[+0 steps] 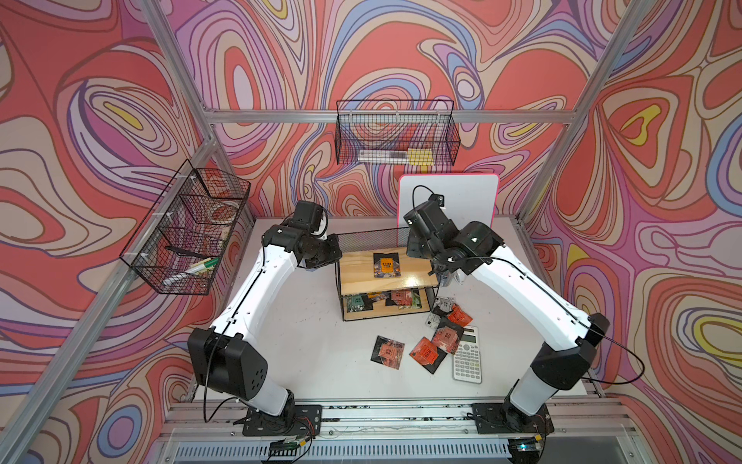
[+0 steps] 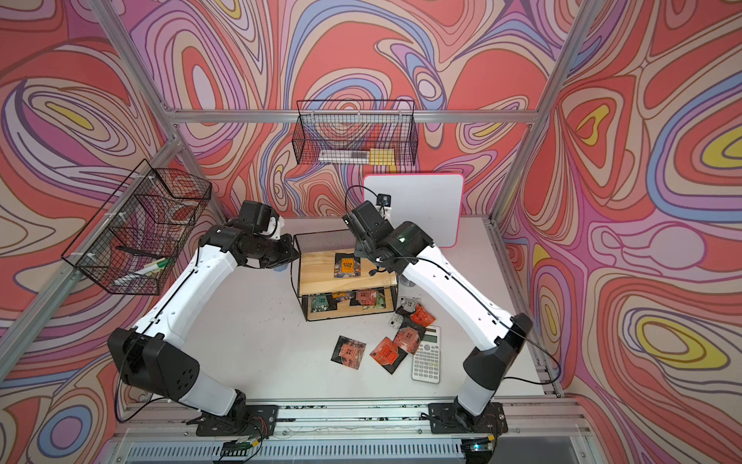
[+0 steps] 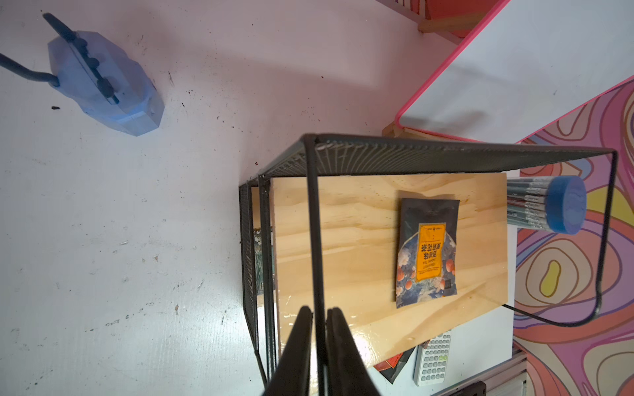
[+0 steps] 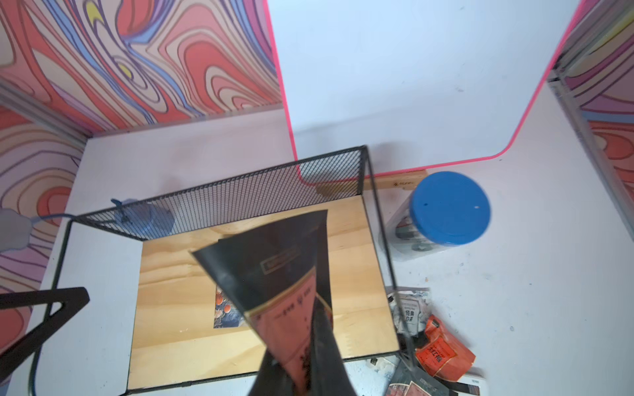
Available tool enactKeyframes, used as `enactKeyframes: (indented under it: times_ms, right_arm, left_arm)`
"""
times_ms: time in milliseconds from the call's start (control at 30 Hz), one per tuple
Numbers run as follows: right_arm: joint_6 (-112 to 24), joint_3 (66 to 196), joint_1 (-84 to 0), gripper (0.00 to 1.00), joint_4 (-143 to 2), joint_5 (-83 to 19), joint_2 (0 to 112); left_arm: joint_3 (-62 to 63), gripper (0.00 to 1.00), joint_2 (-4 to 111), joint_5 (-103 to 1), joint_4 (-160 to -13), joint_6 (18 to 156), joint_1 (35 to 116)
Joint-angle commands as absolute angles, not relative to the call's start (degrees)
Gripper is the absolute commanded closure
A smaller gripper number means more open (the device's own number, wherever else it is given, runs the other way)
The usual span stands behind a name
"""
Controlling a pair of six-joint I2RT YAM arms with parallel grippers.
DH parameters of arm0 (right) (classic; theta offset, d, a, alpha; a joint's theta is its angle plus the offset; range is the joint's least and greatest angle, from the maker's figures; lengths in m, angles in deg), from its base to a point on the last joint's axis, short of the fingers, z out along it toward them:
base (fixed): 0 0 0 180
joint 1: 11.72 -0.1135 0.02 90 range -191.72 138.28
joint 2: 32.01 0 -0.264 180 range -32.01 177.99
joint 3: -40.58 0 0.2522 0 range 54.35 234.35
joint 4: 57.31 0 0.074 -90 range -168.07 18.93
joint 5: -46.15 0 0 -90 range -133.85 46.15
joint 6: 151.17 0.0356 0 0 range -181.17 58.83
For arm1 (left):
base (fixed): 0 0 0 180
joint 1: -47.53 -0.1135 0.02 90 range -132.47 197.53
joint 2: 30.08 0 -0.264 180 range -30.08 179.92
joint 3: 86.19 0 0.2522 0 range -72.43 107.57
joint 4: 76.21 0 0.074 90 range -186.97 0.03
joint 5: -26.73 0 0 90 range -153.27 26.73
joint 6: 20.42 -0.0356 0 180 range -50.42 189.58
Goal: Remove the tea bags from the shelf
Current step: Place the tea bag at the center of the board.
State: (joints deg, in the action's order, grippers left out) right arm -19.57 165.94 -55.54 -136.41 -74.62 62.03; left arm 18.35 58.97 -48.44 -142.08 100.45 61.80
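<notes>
Left wrist. Left gripper [image 3: 319,310] is pinched almost together on a side rail of the black-wire, two-board wooden shelf [image 3: 377,161]. Ahead of its fingertips, a dark blue floral tea bag [image 3: 427,250] lies flat on the top board. Its orange label has Chinese characters and small print I can't read. The board around it is bare.

Right wrist. Right gripper [image 4: 303,349] is clenched on a black tea bag with a red label [image 4: 271,271], held over the top board; the writing is blurred. Past the shelf's end rail, on the white table [image 4: 514,274], lie a silver-white tea bag [image 4: 410,305] and an orange-red tea bag [image 4: 442,353], characters unclear. A blue-lidded clear jar [image 4: 449,209] stands beyond.

Both top views. The lower board is crowded with green and black-red tea bags [image 1: 385,299]. Loose red-labelled tea bags [image 1: 425,353] lie on the right gripper's side, beside a white calculator [image 1: 467,353]. There is open table on the left gripper's side.
</notes>
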Motion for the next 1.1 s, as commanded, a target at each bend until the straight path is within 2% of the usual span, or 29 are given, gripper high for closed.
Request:
enactKeyframes:
  times_ms: [0, 267, 533, 733, 867, 1067]
  right_arm:
    - [-13.9, 160.4, -52.6, 0.95, -137.7, -80.3, 58.6]
    - [-5.4, 132.6, -37.6, 0.95, -129.2, -64.8, 44.5]
    - [-3.3, 113.4, -35.4, 0.89, -116.9, -51.5, 45.9]
    - [-2.5, 109.8, -35.3, 0.86, -112.7, -50.2, 47.9]
    - [-3.5, 109.5, -35.1, 0.76, -112.8, -50.4, 50.1]
    - [-3.8, 108.3, -35.0, 0.68, -111.8, -50.4, 51.9]
  left_arm:
    - [18.9, 0.85, 59.0, -49.3, -143.2, 100.0, 61.5]
    - [19.3, 0.85, 59.4, -49.2, -143.3, 99.9, 61.5]
    - [19.6, 0.85, 59.8, -49.3, -143.4, 99.8, 61.5]
    - [19.7, 0.85, 59.9, -49.3, -143.4, 99.7, 61.5]
    - [19.8, 0.85, 60.1, -49.2, -143.3, 99.9, 61.5]
    - [19.8, 0.85, 60.1, -49.2, -143.3, 99.9, 61.5]
